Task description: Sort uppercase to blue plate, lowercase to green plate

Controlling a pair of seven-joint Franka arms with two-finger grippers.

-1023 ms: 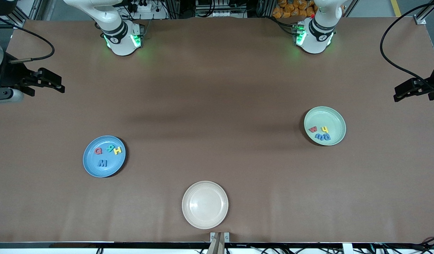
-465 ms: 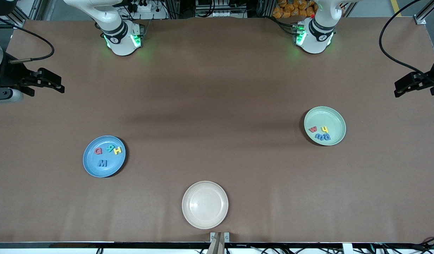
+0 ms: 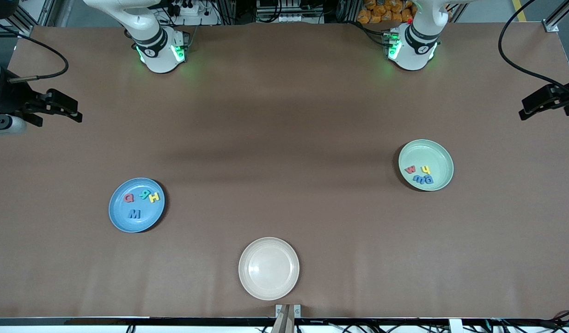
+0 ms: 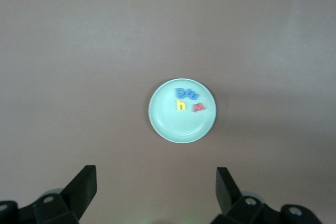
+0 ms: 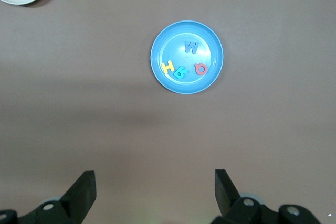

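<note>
Brown table (image 3: 284, 138), cream plate (image 3: 268, 268) nearest cam, both end effectors (image 3: 543, 104) (image 3: 58, 107) spread wide, unloaded, at table ends.

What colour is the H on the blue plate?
Yellow: the H on the blue plate shows best in the right wrist view.

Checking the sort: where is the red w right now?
The red w lies in the green plate toward the left arm's end of the table, beside the yellow h, with the two blue letters nearer the front camera.

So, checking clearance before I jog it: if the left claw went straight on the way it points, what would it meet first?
Probably bare table just short of the green plate; the left claw is open, high up, and depth is unclear.
</note>
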